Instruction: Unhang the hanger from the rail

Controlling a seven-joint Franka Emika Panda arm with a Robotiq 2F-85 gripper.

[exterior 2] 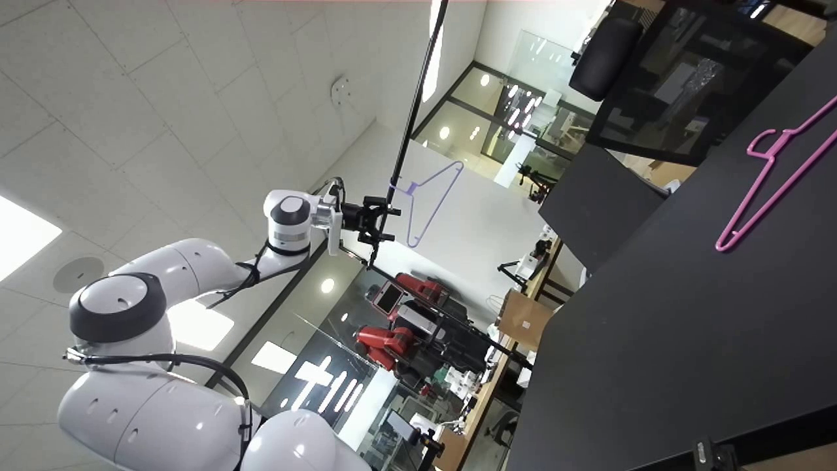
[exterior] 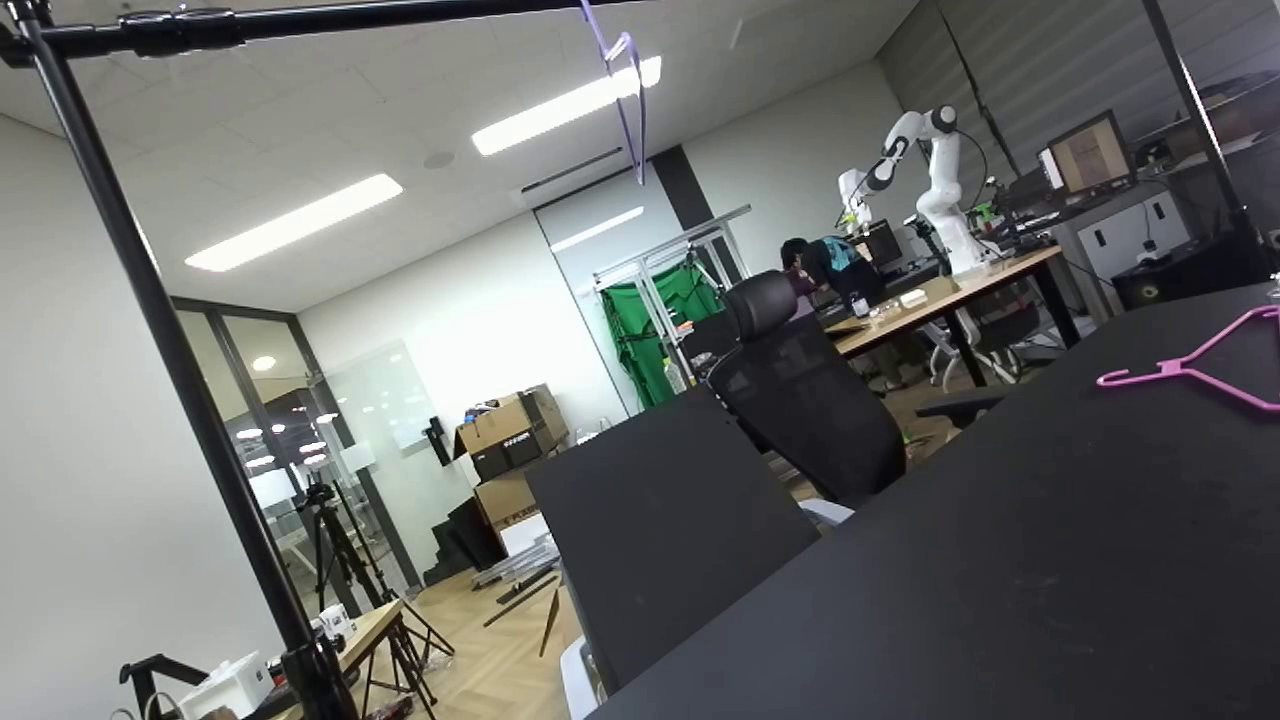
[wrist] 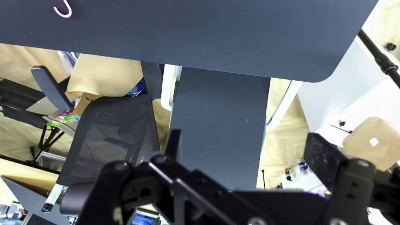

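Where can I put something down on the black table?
The black table has bare room between the pink hanger and the table's rounded corner, seen in the wrist view, and more on the hanger's side away from its hook. Up high it's crowded: the gripper looks close to the purple hanger on the rail.

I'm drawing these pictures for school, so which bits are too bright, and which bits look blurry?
In both exterior views, the ceiling lights glare plain white and the picture is tilted; in an exterior view, the purple hanger shows fairly clearly against the white wall; in the wrist view, the hand is dark and its closest parts look a little blurry.
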